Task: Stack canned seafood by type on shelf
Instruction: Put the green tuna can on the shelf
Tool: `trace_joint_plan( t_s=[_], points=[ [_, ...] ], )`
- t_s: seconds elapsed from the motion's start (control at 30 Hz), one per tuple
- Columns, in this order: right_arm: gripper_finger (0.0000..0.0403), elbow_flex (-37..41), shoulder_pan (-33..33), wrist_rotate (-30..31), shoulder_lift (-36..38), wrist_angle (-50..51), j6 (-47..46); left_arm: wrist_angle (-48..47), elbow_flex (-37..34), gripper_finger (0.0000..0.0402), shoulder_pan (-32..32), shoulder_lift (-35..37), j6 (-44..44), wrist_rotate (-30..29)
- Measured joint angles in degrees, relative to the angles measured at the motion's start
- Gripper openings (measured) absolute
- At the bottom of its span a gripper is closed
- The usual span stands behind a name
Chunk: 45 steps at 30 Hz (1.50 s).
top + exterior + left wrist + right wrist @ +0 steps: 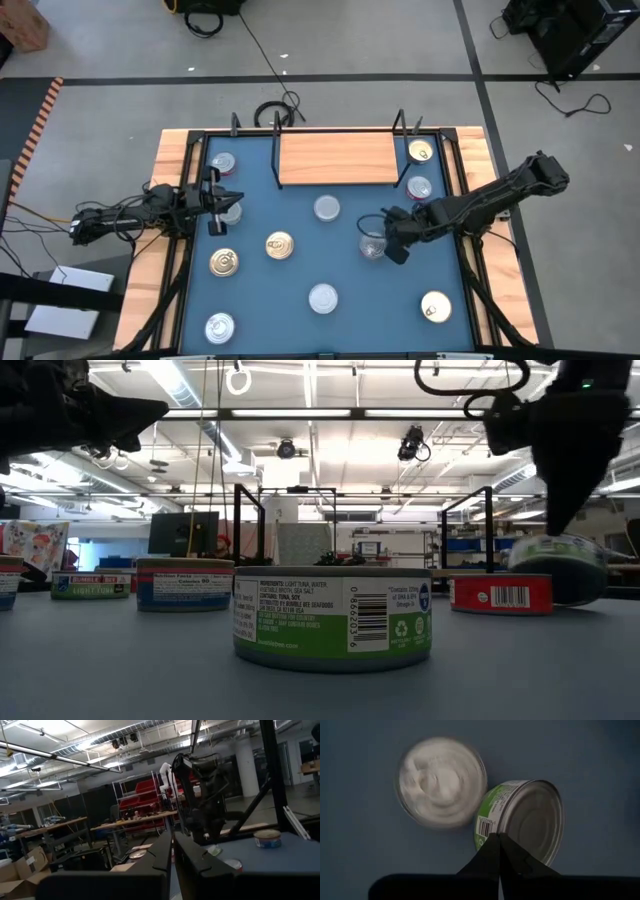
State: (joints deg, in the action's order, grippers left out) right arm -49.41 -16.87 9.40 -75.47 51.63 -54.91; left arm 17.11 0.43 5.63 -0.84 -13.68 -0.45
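Two grippers, both pinched shut, only the left one empty: the right gripper holds a green-labelled tin right of centre, the left gripper waits left; the shelf sits far.

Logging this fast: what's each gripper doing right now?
Left gripper: shut, holding nothing.
Right gripper: shut on the rim of a tilted tin.

A clear plastic tub is showing blurred in the right wrist view, its detail unreadable. The tilted green tin is partly hidden behind the dark fingers. In the low view, a tin is being cut off by the picture's edge.
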Motion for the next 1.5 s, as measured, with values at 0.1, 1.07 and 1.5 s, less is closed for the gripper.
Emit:
trace_joint_plan(
  t_s=[0.1, 1.07, 1.5],
  points=[
    [0.0007, -0.04, 1.42, -0.01, 0.69, -4.17, -0.75, 0.05, 0.15, 0.0023, 0.0, 0.02, 0.49, 0.0],
    [0.0005, -0.15, 4.95, -3.57, 4.43, -15.52, -11.44, -0.25, 0.96, 0.0023, 0.0, 0.0, 1.93, 0.04],
    [0.0033, -0.15, 4.84, -4.73, 4.38, -14.33, -5.12, -0.27, 0.96, 0.0023, 0.0, 0.0, 1.96, 0.04]
  ],
)
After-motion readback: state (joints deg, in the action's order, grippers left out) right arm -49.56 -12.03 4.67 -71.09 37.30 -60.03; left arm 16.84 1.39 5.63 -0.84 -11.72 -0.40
